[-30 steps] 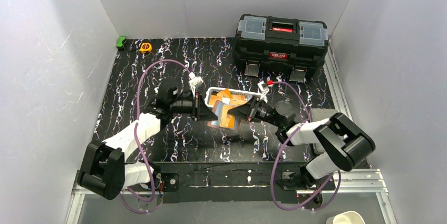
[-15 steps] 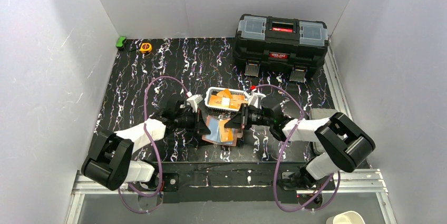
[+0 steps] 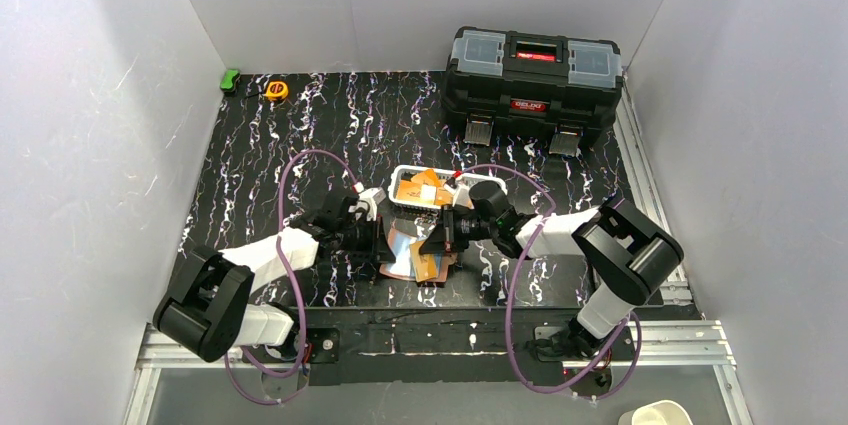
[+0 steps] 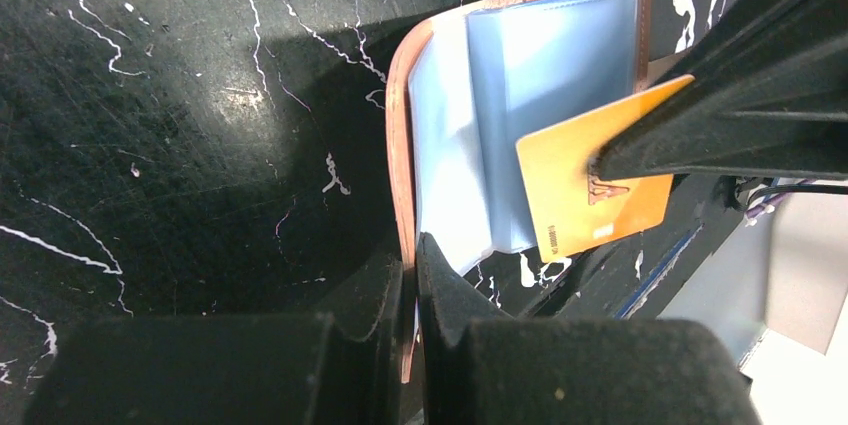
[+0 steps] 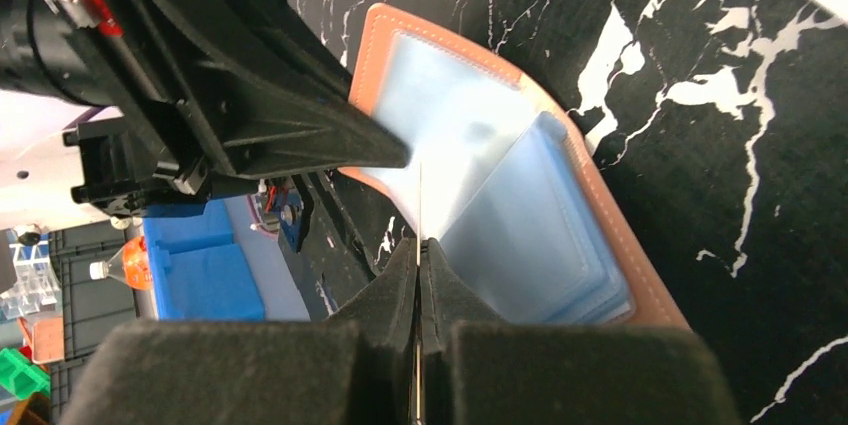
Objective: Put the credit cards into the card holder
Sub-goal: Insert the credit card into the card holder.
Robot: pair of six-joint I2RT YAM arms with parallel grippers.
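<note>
My left gripper (image 4: 412,250) pinches the card holder (image 4: 540,55) open so its pockets (image 5: 530,235) lie just ahead of my right gripper (image 5: 420,245), clamping 1 orange card (image 4: 565,200)

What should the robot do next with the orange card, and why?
Probably ease the orange card into the blue pockets of the card holder. The right end effector pinches the card over them, seemingly not tucked in yet, and the left end effector grips the holder's edge.
</note>
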